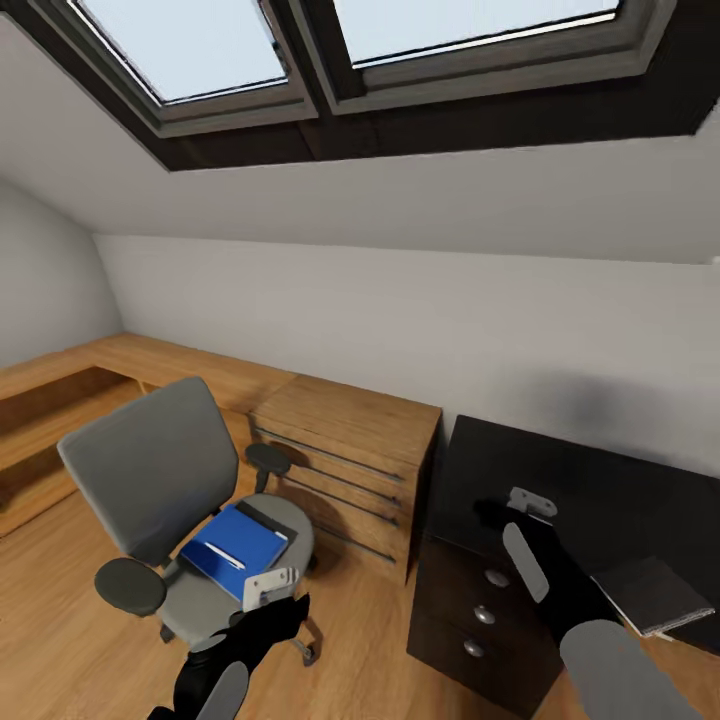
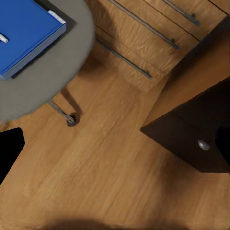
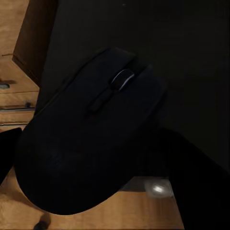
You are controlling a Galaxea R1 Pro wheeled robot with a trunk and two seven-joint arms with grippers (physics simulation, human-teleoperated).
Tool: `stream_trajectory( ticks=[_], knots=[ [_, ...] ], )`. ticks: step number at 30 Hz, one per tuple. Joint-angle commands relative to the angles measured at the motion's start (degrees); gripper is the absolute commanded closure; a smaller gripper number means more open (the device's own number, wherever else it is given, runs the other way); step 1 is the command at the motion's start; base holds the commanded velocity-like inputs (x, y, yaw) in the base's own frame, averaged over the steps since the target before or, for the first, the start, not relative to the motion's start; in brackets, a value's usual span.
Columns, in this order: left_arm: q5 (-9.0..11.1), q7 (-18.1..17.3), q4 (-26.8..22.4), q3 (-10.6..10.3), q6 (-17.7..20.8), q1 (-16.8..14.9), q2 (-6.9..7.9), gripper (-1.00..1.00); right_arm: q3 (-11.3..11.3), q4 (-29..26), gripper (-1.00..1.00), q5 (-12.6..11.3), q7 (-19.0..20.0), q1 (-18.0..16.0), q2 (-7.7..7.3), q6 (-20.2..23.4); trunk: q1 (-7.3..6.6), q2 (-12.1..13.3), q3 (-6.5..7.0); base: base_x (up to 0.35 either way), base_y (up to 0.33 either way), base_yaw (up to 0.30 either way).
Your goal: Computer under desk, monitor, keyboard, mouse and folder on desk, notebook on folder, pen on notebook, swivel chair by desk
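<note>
Mouse (image 3: 91, 143) pinched in the right gripper (image 1: 497, 515), over the black desk (image 1: 640, 490).
Lower it flat onto bare desktop, leaving keyboard room; left gripper's (image 1: 270, 585) spread cannot be told; folder (image 1: 235, 548) waits on the swivel chair (image 1: 150, 470).

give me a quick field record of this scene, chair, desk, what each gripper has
swivel chair: on the wood floor, beside the wooden dresser
folder: blue, flat on the chair seat
pen: lying on the folder
desk: black, right of the dresser
mouse: close under the right gripper, over the desk
left gripper: near the chair seat's front edge, holding nothing visible
notebook: dark, on the desk near its edge
</note>
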Motion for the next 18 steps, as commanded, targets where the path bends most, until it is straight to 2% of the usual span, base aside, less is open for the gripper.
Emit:
stream_trajectory(
  ticks=[1, 4, 5, 6, 7, 14, 18],
  knots=[
    [0.6, 1.0, -0.1, -0.2, 0.1, -0.1, 0.04, -1.00, -0.2, -1.2, 1.00, -0.7, -0.5, 0.3, -0.03, 0.7, -0.25, 0.4, 0.10, -0.312, -0.191, 0.000],
    [0.6, 1.7, -0.1, -0.3, 0.1, -0.1, 0.00, -1.00, -0.5, -3.2, 1.00, -0.8, -0.5, 1.1, -0.04, 1.2, -0.90, 1.6, 0.63, -0.303, -0.207, 0.000],
    [0.5, 2.9, -0.1, -2.4, 0.1, -0.1, -0.05, -1.00, -0.8, -5.4, 1.00, -0.8, -0.5, 1.9, -0.04, 1.4, -1.12, 2.0, 0.81, -0.273, -0.245, 0.000],
    [0.5, 3.9, -0.1, -3.4, 0.0, -0.1, -0.06, -1.00, -1.0, -5.6, 1.00, -0.8, -0.5, 2.0, -0.04, 1.5, -1.34, 2.4, 0.99, -0.269, -0.249, 0.000],
    [0.6, 8.9, -0.2, -6.2, 0.0, -0.1, -0.06, -1.00, -4.0, -5.9, 1.00, -0.8, -0.5, 2.1, -0.05, 1.5, -1.56, 2.8, 1.17, -0.245, -0.254, -0.097],
    [0.8, 9.5, 0.0, -6.6, 0.0, -0.1, -0.06, -1.00, -4.6, -5.9, 1.00, -0.8, -0.5, 2.1, -0.05, 1.5, -3.10, 5.6, 2.43, -0.237, -0.253, -0.189],
    [1.0, 9.6, 0.3, -6.5, 0.1, -0.1, -0.06, -1.00, -4.7, -5.9, 1.00, -0.8, -0.6, 2.2, -0.05, 1.5, -3.98, 7.2, 3.15, -0.164, -0.170, -0.056]
  ],
)
